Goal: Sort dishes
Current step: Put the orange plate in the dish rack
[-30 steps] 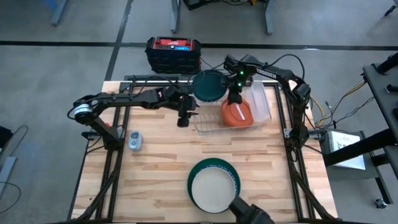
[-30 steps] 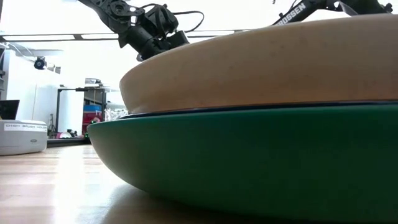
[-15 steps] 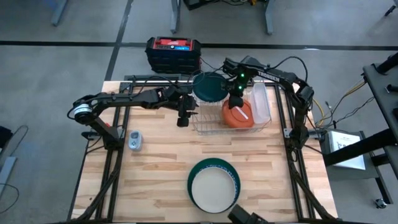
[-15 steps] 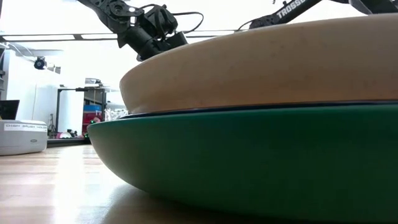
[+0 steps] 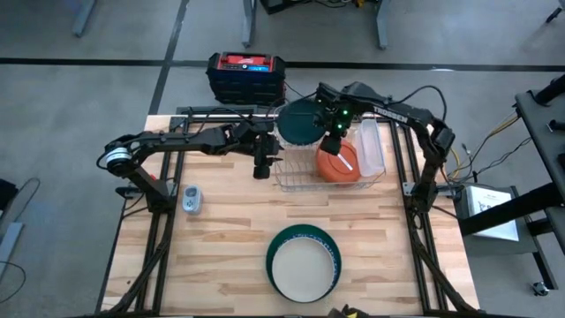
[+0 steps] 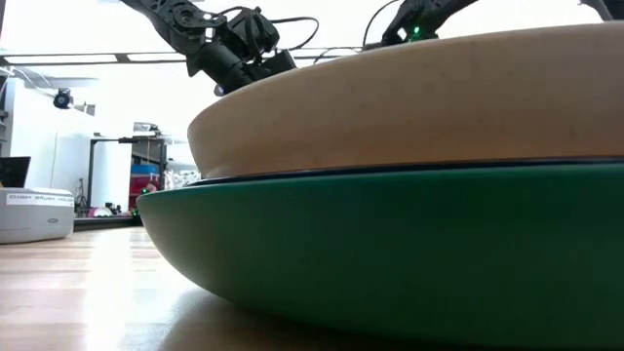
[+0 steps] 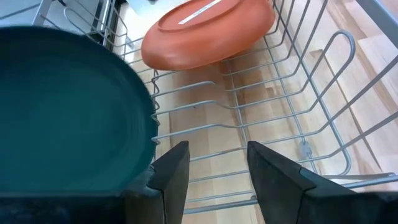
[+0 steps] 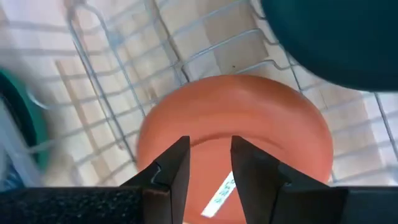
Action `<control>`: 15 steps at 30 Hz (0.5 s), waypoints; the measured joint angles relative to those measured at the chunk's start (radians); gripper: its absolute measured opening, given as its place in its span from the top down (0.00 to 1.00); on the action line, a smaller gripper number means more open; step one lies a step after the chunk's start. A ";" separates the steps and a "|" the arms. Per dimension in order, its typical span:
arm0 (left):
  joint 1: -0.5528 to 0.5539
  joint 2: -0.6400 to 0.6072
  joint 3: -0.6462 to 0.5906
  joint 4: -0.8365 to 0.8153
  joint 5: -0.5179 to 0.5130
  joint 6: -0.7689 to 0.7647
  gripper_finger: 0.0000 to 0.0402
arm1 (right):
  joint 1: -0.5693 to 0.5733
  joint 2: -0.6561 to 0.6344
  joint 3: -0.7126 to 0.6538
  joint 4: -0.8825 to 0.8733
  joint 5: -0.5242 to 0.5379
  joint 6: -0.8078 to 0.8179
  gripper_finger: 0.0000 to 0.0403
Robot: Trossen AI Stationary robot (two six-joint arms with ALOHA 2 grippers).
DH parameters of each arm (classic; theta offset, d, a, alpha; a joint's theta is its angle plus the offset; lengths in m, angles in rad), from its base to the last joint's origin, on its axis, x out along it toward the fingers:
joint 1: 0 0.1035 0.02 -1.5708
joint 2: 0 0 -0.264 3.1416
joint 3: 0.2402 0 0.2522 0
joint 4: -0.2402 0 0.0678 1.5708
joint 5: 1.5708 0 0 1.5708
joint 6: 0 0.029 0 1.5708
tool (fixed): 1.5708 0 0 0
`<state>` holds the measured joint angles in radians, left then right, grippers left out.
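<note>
orange is the colour right under your right end effector (image 8: 209, 163). its two dark fingers stand a little apart with nothing between them, so it is not gripping anything. it hangs just above the orange dish (image 8: 235, 130), which lies bottom-up and tilted in the wire rack (image 7: 298, 118) at the far side of the bench (image 5: 221, 230).

your left end effector (image 7: 217, 171) is also parted and empty. it hovers at the rack's near left edge, just beside the dark green plate (image 7: 68, 115) that leans in the rack.

farther out, near the front of the bench, a white dish (image 5: 303, 268) sits inside a dark green bowl (image 5: 331, 246), well apart from both arms.

i think the orange dish is hard and stiff, not heavy, and smooth enough to slip. it could chip if it drops on the wires. its round back gives you no good hold. take it by the rim, one finger over and one under, where the edge lifts off the wires. squeeze gently and lift slowly so it does not catch on the rack.
</note>
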<state>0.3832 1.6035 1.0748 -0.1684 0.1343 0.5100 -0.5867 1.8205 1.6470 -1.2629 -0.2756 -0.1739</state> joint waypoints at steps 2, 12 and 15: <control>0.000 0.000 0.000 0.001 -0.002 -0.015 0.62 | 0.022 -0.023 0.000 0.015 0.028 0.070 0.72; 0.000 0.000 0.000 0.010 -0.025 -0.029 0.62 | 0.278 -0.009 -0.001 0.044 0.487 0.352 0.60; 0.000 0.001 0.000 0.011 -0.029 -0.024 0.62 | 0.315 0.014 -0.001 0.044 0.530 0.440 0.54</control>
<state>0.3836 1.6047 1.0748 -0.1577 0.1051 0.4858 -0.2718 1.8341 1.6459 -1.2190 0.2544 0.2666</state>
